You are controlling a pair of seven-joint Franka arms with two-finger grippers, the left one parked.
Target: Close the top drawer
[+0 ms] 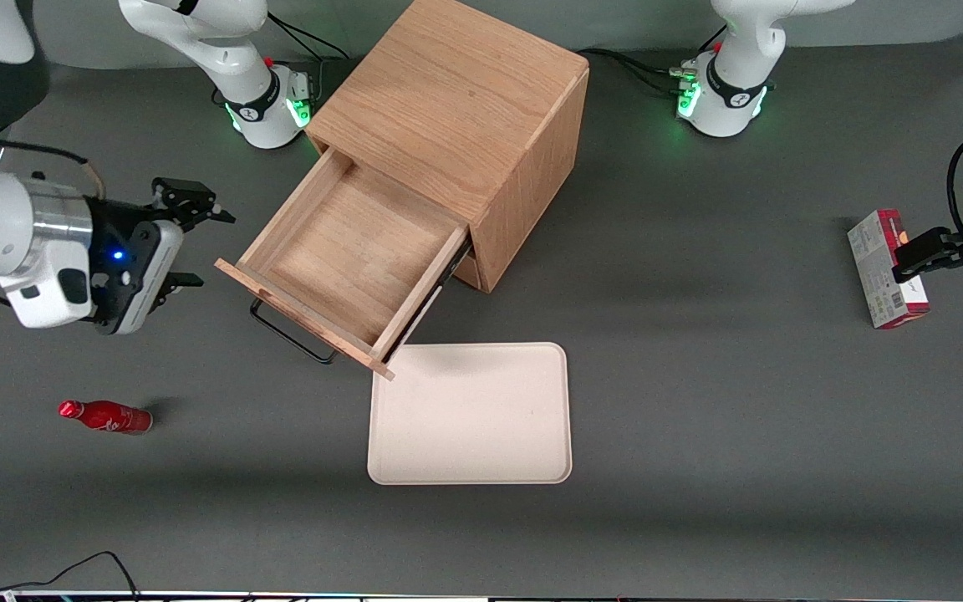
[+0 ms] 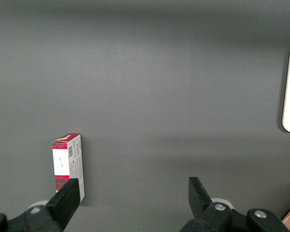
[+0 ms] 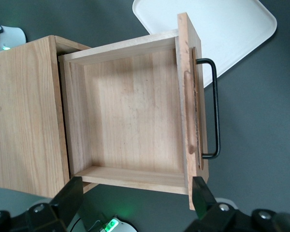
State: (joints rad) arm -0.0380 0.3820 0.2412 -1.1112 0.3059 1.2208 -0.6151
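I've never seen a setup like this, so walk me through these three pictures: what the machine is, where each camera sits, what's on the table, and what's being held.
Two robot arms stand on a grey table. One picture looks down from the front; the other two come from cameras on the arms' wrists. The working arm's gripper hangs open and empty beside the wooden cabinet, whose top drawer is pulled out and bare inside. Nearer the front camera lies a pale tray. A red bottle lies toward the working arm's end, a red-and-white box toward the parked arm's.
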